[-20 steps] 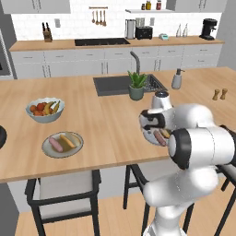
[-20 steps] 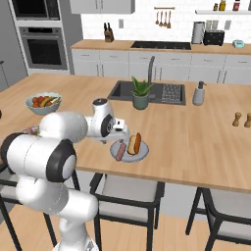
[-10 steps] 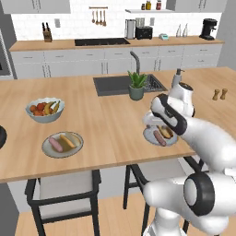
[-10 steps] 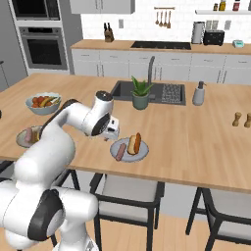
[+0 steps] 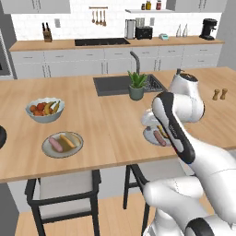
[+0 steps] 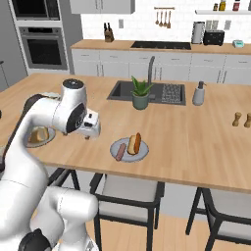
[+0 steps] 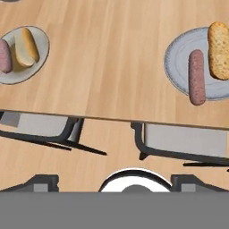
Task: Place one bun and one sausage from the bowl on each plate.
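Stage: both plates judged loaded — one bun, one sausage each | near plate [image 6: 128, 149]: orange-brown bun [image 6: 135, 142] and sausage [image 6: 120, 152] laid side by side, in front of the sink [image 6: 147, 92] | far plate [image 5: 62, 144]: well left of the sink | claw [image 6: 88, 127]: lifted beside near plate, finger state cannot be told | bowl: full of fruit.

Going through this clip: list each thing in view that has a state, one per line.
Left plate: holds one bun and one sausage.
Right plate: holds one bun and one sausage.
Fruit bowl: full of fruit.
Claw: above the counter, open or shut unclear.
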